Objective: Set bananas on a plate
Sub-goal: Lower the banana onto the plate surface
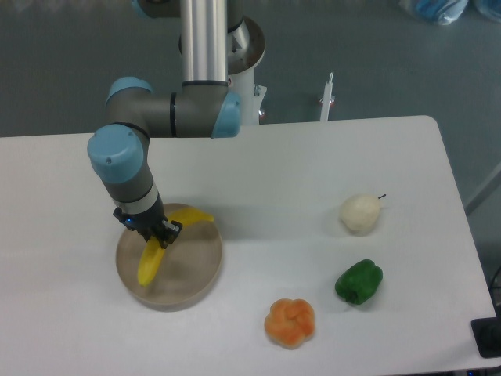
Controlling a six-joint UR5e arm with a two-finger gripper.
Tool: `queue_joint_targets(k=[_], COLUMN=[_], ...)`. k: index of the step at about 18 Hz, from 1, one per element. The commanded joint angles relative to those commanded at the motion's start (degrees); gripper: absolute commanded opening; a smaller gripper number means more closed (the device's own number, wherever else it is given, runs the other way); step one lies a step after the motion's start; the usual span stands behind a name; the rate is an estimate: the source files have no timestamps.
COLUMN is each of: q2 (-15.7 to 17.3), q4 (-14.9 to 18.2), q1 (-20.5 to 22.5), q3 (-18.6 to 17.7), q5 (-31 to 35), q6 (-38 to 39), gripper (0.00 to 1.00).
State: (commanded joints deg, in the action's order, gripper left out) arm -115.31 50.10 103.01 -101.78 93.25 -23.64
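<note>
The yellow banana curves over the beige round plate at the table's left front, one end pointing right near the plate's far rim, the other toward the plate's left side. My gripper points down over the plate and is shut on the banana's middle. Whether the banana touches the plate's surface cannot be told from this view.
A white pear-like fruit lies to the right, a green pepper in front of it, and an orange lobed fruit near the front edge. The arm's base stands behind the table.
</note>
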Motion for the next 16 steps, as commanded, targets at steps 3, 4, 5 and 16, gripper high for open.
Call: queue_joint_targets(k=[3, 4, 5, 16], q2=[-0.62, -0.62, -0.62, -1.50], q4=[-0.17, -0.18, -0.18, -0.18], q1=[-0.09, -0.09, -0.09, -0.09], q3=[-0.44, -0.35, -0.27, 0.44], q5=[0.00, 0.00, 0.00, -0.09], q6=[-0.09, -0.09, -0.09, -0.44], gripper=[0.24, 0.24, 0.24, 0.31])
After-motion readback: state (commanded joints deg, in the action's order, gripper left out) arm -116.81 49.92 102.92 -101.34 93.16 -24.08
